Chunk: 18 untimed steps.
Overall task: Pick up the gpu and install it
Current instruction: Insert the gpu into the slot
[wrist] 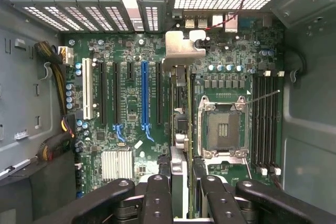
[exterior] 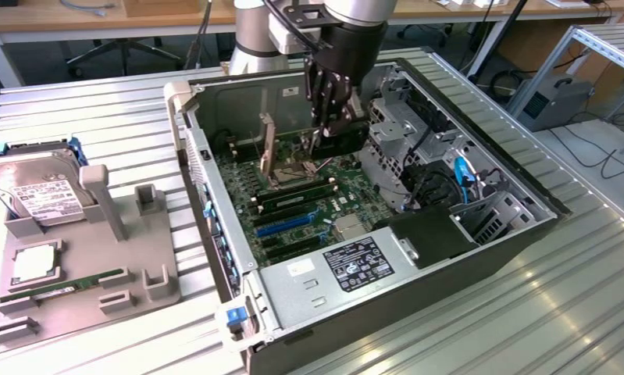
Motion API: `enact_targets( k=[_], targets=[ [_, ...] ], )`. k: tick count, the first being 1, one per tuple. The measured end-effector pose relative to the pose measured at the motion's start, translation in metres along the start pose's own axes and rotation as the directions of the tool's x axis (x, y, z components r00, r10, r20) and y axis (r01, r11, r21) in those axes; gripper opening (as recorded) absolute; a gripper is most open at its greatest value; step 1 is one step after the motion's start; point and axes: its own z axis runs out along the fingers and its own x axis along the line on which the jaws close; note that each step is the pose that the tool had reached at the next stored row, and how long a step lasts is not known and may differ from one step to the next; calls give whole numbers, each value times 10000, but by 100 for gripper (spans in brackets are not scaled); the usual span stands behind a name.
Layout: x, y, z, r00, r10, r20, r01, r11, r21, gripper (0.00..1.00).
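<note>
Gripper (wrist: 181, 195) pinching gpu (wrist: 180, 98) edge-on: thin green board, silver bracket, above motherboard (wrist: 126, 103).

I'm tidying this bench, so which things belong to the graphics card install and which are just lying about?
In use:
- gpu, held edge-on in the claw
- open computer case
- motherboard with its blue slot

Lying about:
- hard drive
- memory stick
- grey parts holder

Ribbed metal tabletop (exterior: 103, 117), wooden desks (exterior: 124, 14) behind, an office chair (exterior: 114, 51), dark floor.
</note>
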Motion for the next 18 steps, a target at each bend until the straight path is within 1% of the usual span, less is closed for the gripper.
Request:
enact_targets(
  k=[6,18],
  targets=[
    [19,5,12,10000,60,-17,-60,10000,1,27],
    [40,20,54,10000,77,-19,-77,10000,1,27]
  ],
)
